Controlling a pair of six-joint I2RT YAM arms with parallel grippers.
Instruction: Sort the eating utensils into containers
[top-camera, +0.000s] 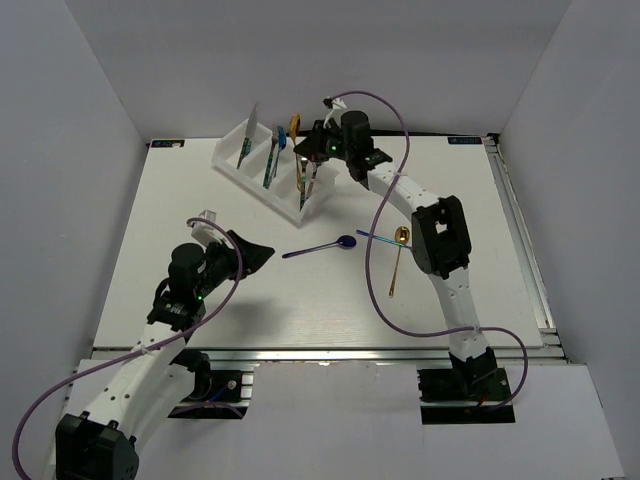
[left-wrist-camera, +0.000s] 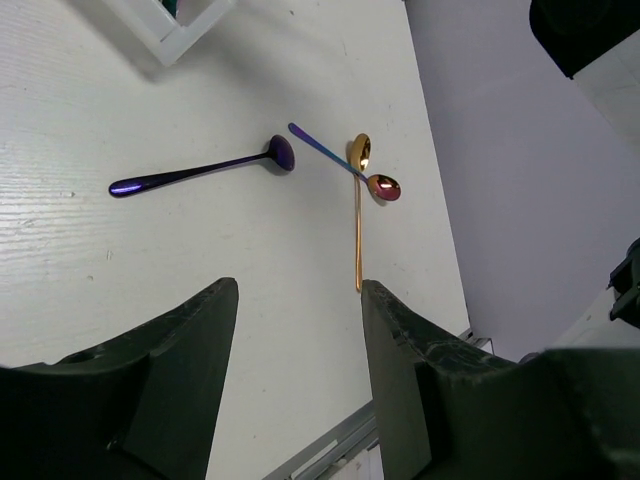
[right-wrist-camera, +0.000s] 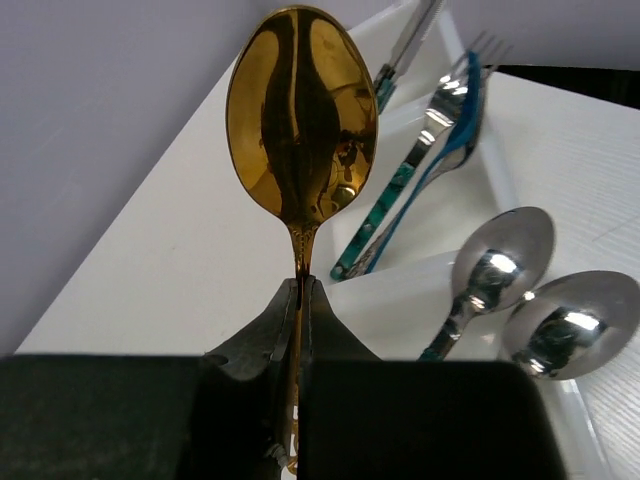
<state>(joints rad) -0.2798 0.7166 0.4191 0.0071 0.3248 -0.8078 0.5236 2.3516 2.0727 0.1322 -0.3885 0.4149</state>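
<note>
White three-compartment plastic tray (top-camera: 228, 150): teal-handled forks (right-wrist-camera: 440, 130) and silver spoons (right-wrist-camera: 495, 265) filed.
Right gripper (right-wrist-camera: 302, 300): clamping large gold spoon (right-wrist-camera: 300, 110).
Left gripper (left-wrist-camera: 300, 330): jaws spread, empty.
Unsorted: purple spoon (left-wrist-camera: 200, 172), slim gold spoon (left-wrist-camera: 358, 215), iridescent spoon (left-wrist-camera: 345, 165).

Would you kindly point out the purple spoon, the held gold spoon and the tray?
purple spoon (left-wrist-camera: 200, 170): left wrist view, mid-handle.
held gold spoon (right-wrist-camera: 300, 125): right wrist view, bowl.
tray (top-camera: 250, 178): top view, near wall.

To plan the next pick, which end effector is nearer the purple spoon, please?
Left. The left end effector is near the purple spoon; the right end effector holds a gold spoon up at the tray.
</note>
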